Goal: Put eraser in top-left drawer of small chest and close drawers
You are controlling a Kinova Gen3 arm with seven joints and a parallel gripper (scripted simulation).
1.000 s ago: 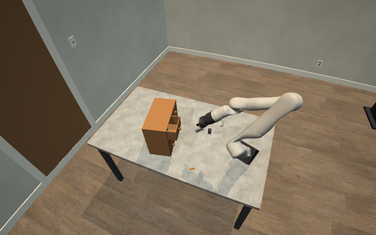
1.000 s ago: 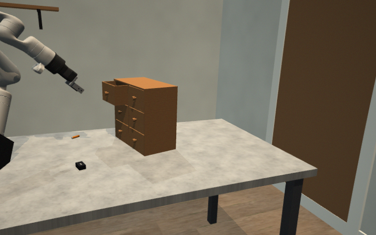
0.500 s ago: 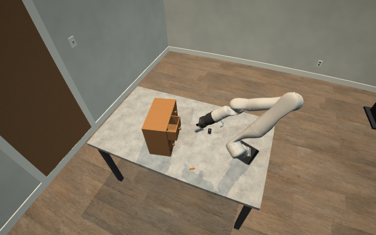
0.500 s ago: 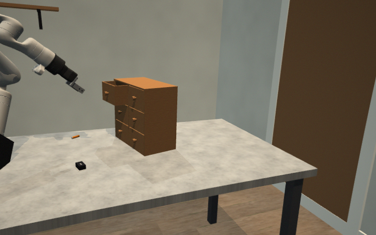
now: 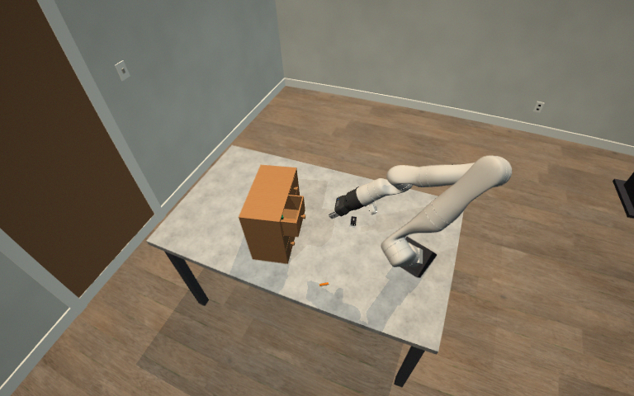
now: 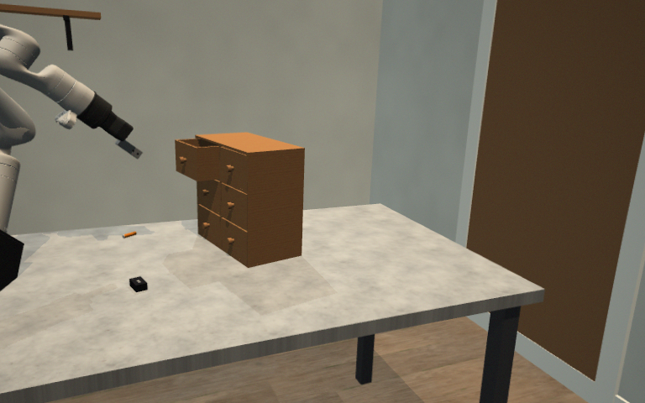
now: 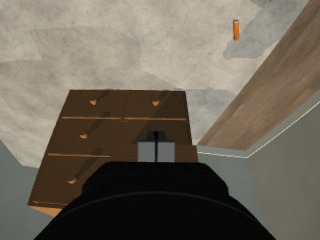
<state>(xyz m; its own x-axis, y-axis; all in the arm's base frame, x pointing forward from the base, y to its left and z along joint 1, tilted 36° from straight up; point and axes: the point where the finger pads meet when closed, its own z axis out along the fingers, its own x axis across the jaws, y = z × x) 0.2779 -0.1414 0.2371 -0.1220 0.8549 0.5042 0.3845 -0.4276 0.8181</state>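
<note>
Hangs at the center of the top frame, with gripper (image 5: 332, 214) (image 6: 137, 153) (image 7: 155, 142) closed on nothing, apart from the likely eraser (image 5: 281, 217), a green bit left of the jaws, inside the pulled-out drawer (image 5: 290, 228) (image 6: 186, 159) (image 7: 187, 153).

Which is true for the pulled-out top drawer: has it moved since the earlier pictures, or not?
No. The pulled-out drawer stands out from the chest just as far as before, in both outside views.
</note>
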